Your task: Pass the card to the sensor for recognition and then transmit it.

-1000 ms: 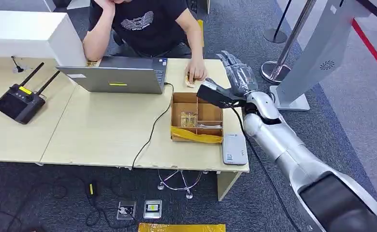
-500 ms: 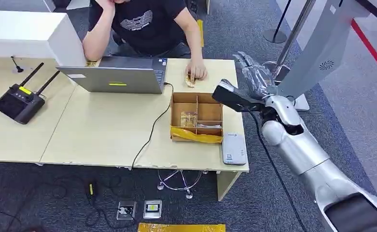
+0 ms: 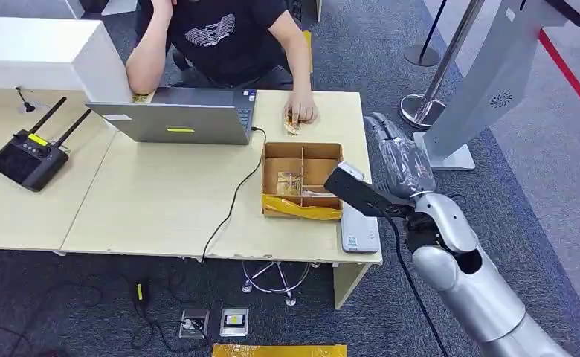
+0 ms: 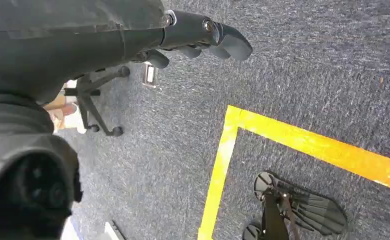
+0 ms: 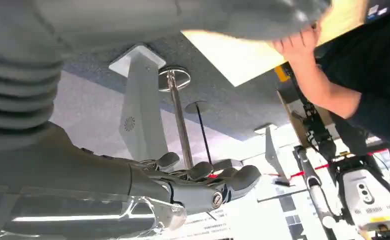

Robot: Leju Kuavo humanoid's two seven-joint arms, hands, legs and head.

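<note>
Left wrist view has the left hand [image 4: 199, 34] hanging over carpet near the robot's own side, fingers loosely extended and holding nothing, so it plays no part in this step. Nearest on the working side, the right hand [image 3: 399, 158] hovers just off the table's [image 3: 160, 201] right edge, fingers stretched out and apart, with no card visible in it. The step in hand looks like drawing the empty right hand back from the table. The likeliest candidate for the card is the pale flat item lying in a middle compartment of the cardboard box [image 3: 303, 151], though I cannot tell for certain. To reach for it well, the hand should come in from the right over the box rim, then lower fingertips first into that compartment, since the dividers leave little room for spread fingers. The white sensor [image 3: 360, 230] sits just beside the box at the table's near right corner, close to the edge, so a careless sweep could nudge it off. Farther back, a person's hand [image 3: 300, 114] rests near the box's far side, beside the laptop [image 3: 175, 123]. Open carpet lies to the right, up to a stanchion base [image 3: 419, 111].
</note>
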